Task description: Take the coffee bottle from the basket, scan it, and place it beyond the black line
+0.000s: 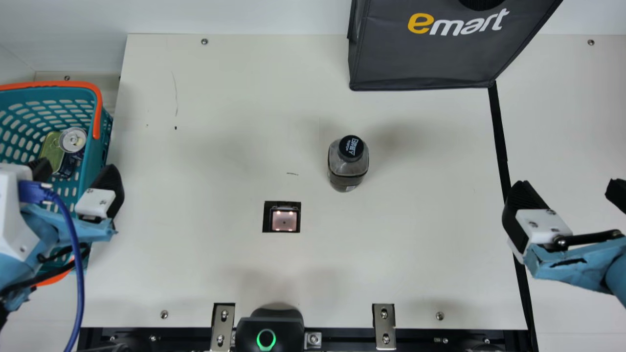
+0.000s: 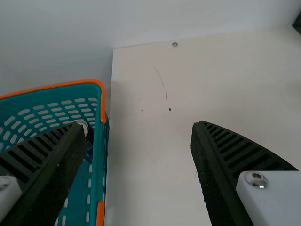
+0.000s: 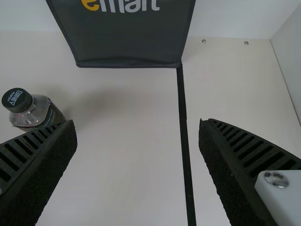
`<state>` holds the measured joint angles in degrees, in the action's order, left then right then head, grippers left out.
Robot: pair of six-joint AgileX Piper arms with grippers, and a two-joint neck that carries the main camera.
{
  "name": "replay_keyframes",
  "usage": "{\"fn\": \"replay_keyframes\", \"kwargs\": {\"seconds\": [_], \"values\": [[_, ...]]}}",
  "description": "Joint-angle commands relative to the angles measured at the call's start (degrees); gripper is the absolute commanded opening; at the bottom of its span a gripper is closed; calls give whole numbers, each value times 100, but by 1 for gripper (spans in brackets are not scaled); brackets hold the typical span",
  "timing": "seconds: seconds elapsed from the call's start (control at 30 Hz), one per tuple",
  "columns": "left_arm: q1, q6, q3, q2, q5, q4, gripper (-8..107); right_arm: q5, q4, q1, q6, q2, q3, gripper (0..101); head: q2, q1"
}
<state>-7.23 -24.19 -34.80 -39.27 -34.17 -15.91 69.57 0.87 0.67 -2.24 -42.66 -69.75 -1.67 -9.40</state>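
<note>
Your coffee bottle (image 1: pixel 348 166) stands on the desk (image 1: pixel 195 274), out of the basket (image 1: pixel 99 110) but short of the black line (image 1: pixel 500 132); placing remains, scanning you can't confirm, and your left claw (image 1: pixel 77 167) and right claw (image 1: pixel 568 187) gape wide, empty.

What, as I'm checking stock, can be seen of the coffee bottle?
The coffee bottle has a see-through body, seemingly plastic, with rounded shoulders, a dark label and a dark cap bearing white print. The cap is on. The bottle stands upright on the cream table, on the basket's side of the black line. Only the table touches it.
</note>
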Motion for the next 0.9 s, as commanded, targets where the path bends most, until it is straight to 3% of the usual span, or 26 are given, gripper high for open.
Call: {"fn": "replay_keyframes", "kwargs": {"seconds": [0.0, 0.87], "values": [[0, 26, 15, 46, -18, 24, 90, 0, 0, 0, 0, 0, 0, 91, 9, 148], [40, 430, 99, 237, -158, 496, 90, 1, 0, 0, 0, 0, 0, 91, 9, 148]]}}
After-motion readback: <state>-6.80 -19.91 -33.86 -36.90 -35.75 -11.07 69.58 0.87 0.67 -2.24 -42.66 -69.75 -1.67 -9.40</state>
